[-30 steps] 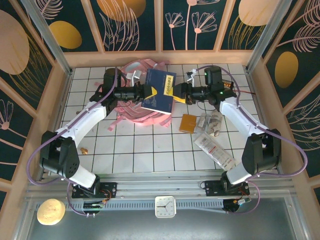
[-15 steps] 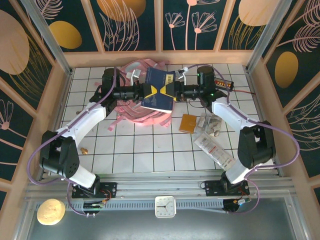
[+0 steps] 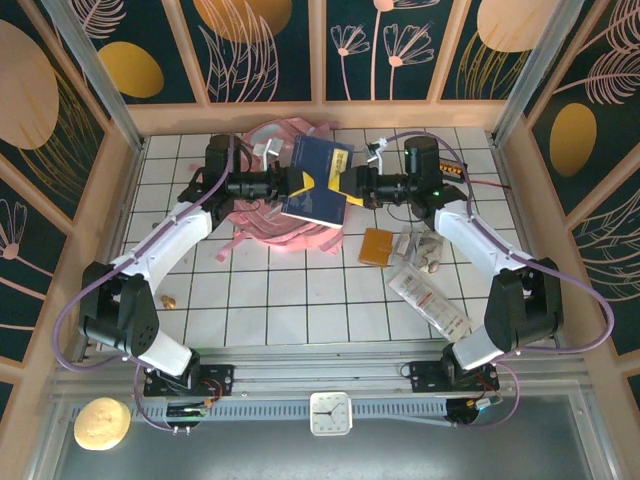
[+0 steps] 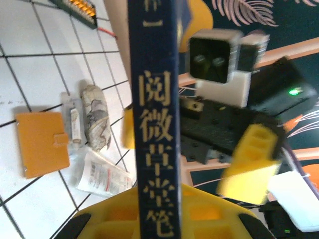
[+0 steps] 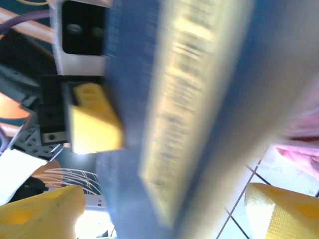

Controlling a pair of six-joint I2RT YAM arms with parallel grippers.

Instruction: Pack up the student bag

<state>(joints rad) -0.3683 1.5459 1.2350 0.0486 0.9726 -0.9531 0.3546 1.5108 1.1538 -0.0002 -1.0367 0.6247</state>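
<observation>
Pink fabric student bag on the white tiled counter, far middle, largely hidden in the top view behind a tilted dark blue hardback book. Clenched on the book's left edge: left claw. From the left wrist, spine upright between its yellow fingers, gold characters running down it. At the book's right edge: right claw, released and spread wide. From the right wrist, yellow fingertips well to either side of the blurred cover, with a strip of tile between cover and right fingertip. Hard to tell from above whether touching the book. Bag's pockets and opening covered by book and arms; straps and upper rim in the clear. On the counter near the right arm: flat orange wallet, crumpled clear packets, long white packet. Wallet and packets also visible past the spine from the left wrist. Pink fabric at the right margin of the right wrist view.
</observation>
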